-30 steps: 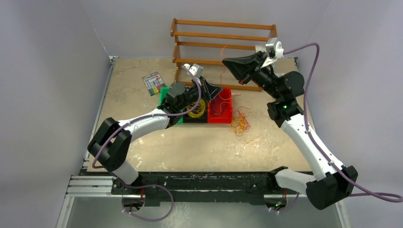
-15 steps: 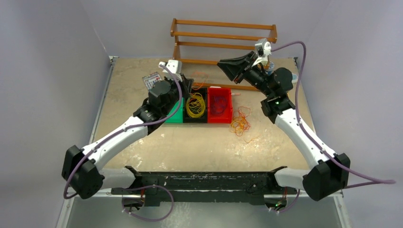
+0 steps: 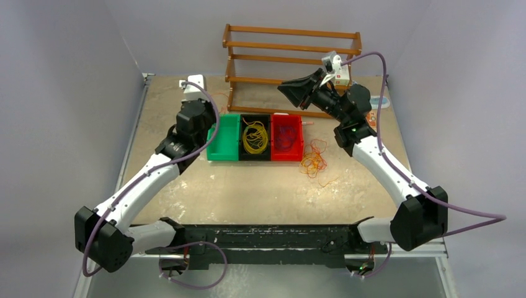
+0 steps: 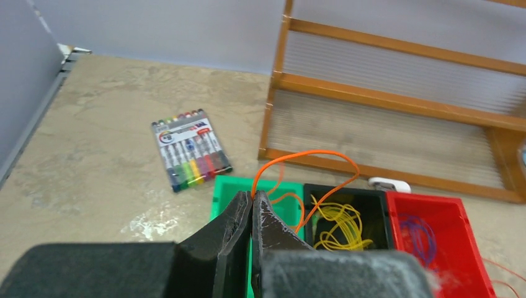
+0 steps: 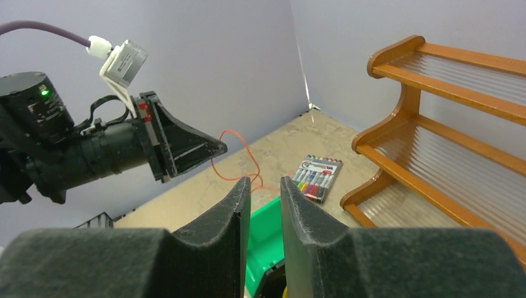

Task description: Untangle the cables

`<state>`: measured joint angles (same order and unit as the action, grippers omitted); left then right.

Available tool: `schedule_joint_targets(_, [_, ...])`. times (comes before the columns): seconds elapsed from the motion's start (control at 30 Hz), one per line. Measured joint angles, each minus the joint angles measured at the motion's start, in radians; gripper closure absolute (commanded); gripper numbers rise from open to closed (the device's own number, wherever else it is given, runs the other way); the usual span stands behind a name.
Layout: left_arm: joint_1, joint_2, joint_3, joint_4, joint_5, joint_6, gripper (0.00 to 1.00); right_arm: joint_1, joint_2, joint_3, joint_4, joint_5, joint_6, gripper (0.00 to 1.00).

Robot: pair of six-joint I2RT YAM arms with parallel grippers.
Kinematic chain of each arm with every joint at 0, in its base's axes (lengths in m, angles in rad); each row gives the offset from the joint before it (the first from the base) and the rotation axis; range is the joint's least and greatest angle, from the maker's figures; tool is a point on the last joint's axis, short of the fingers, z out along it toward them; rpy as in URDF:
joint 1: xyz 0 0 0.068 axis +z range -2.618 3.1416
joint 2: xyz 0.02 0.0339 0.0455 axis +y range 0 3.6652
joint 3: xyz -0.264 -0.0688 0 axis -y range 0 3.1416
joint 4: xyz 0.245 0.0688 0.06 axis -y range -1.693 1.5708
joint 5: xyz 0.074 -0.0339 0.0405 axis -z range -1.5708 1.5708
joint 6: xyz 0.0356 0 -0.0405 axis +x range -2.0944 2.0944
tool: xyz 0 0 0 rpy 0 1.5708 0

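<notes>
Pale walls (image 3: 62,93) boxed in the mottled beige table (image 3: 260,192). Marker pack (image 4: 191,158) at the left. The left gripper (image 4: 251,196) was pinched tight on an orange cable (image 4: 310,153) near the green bin (image 3: 224,138). Yellow cables (image 3: 255,136) lay in the black bin (image 3: 255,116), purple cables (image 3: 286,135) in the red bin (image 3: 298,139), and an orange tangle (image 3: 313,162) sat loose on the table just right of it. The right gripper (image 5: 265,181) hung slightly parted, gripping nothing.

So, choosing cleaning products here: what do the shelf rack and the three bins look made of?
Shelf rack: wood, it seems, glossy reddish-brown varnish catching light. Green bin, black bin, red bin: probably moulded plastic, uniform saturated colour, smooth thin walls.
</notes>
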<state>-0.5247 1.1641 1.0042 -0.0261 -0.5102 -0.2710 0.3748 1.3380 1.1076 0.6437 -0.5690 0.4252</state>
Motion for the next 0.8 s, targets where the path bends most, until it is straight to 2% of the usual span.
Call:
schedule_joint_targets(0.2, [0.057, 0.036, -0.016, 0.05, -0.011, -0.014, 1.0, 0.001, 0.0, 0.0, -0.013, -0.002, -0.025, 0.72])
schedule_joint_targets(0.47, [0.07, 0.149, -0.071, 0.1, 0.01, -0.052, 1.0, 0.001, 0.0, 0.0, -0.058, 0.002, -0.075, 0.71])
schedule_joint_targets(0.8, [0.084, 0.179, -0.087, 0.13, -0.026, -0.086, 1.0, 0.003, 0.0, 0.0, -0.071, 0.002, -0.09, 0.7])
